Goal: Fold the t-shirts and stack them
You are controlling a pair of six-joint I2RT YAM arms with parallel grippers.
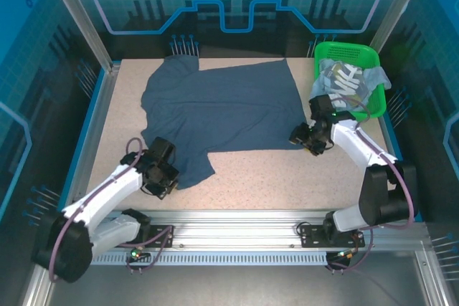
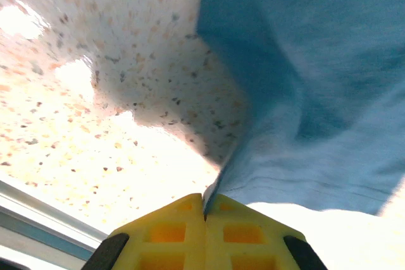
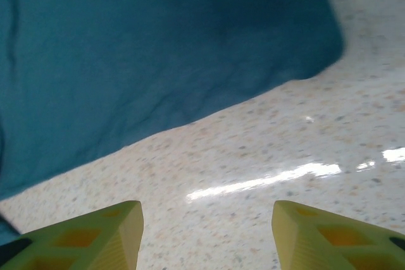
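My left gripper [image 2: 204,205] is clamped closed. The hem of the dark t-shirt [image 2: 316,93] runs straight into the seam between its yellow fingers [image 2: 168,232], so I read that as a pinch on the shirt's near-left corner. How much cloth is actually caught I can't quite tell from the wrist view. The rest of the shirt lies spread flat on the table [image 1: 287,177], ahead of that gripper and off to its right.

My right gripper [image 3: 205,213] hangs with its jaws apart and nothing between them, over bare tabletop. The shirt's edge lies just ahead of its tips, and the rounded corner sits ahead and to the right. Beyond that gripper, the green basket [image 1: 348,51] holds the lettered t-shirt [image 1: 344,80] and some pale blue fabric [image 1: 378,77].

I expect the shirt to be light, limp and quick to sag, and it will likely drag and bunch on this smooth top if only one corner is pulled. I'd want the right jaws to bite well in at the matching hem corner, taking both layers, before lifting.
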